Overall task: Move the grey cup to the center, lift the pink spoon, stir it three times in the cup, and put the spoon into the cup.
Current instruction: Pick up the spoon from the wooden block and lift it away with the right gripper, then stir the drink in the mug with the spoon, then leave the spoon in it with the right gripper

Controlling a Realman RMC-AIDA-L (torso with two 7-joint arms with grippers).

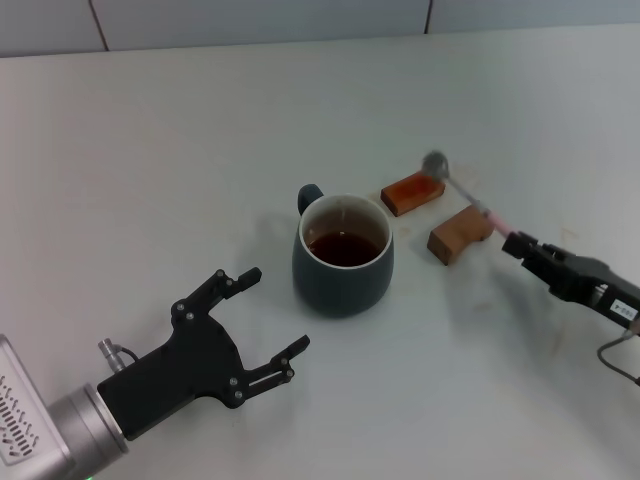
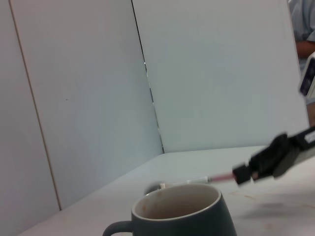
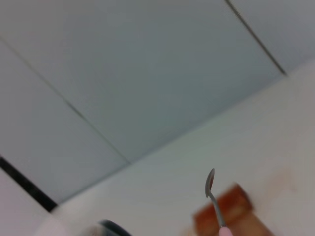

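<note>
The grey cup (image 1: pixel 342 262) stands upright mid-table with dark brown liquid inside, its handle pointing to the far side; its rim fills the low edge of the left wrist view (image 2: pixel 183 211). My left gripper (image 1: pixel 271 312) is open, a little in front and left of the cup, touching nothing. My right gripper (image 1: pixel 519 243) is shut on the pink spoon (image 1: pixel 470 198) by the end of its handle. The spoon's silver bowl reaches out over the wooden blocks, right of the cup. The right wrist view shows the spoon (image 3: pixel 213 194) above a block.
Two brown wooden blocks lie right of the cup, one farther (image 1: pixel 412 190) and one nearer (image 1: pixel 460 233). A pale tiled wall runs along the table's far edge. The right gripper (image 2: pixel 253 169) shows beyond the cup in the left wrist view.
</note>
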